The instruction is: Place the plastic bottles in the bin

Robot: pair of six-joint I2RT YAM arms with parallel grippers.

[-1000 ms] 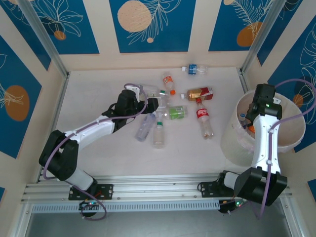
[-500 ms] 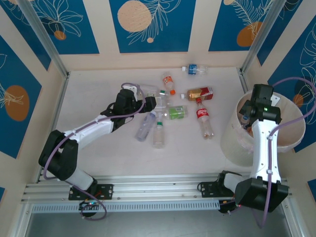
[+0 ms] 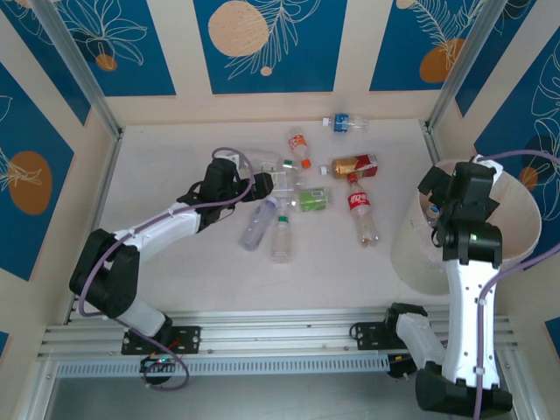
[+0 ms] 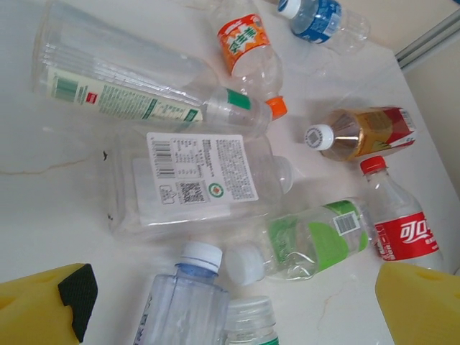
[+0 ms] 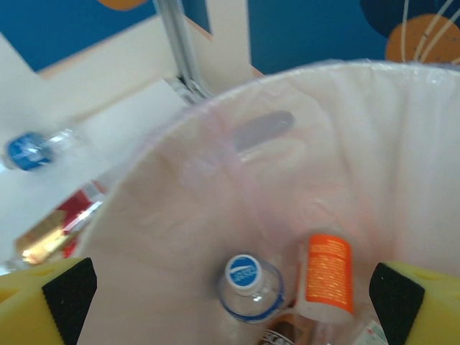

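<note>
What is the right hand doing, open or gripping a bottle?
Open. The right hand hangs above the bin, its fingers wide apart with nothing between them; an orange-labelled bottle lies inside it.

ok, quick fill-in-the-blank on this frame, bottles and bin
The right claw hangs open over the ____.
In the bin, the bottle beside the blue-capped bottle has an ____ label.
The left claw, over the bottles on the table, is ____.
Missing: bin; orange; open.

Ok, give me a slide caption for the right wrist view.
Open right fingers hover over the lined bin, a blue-and-white-capped bottle and an orange-labelled bottle lying inside.
</note>
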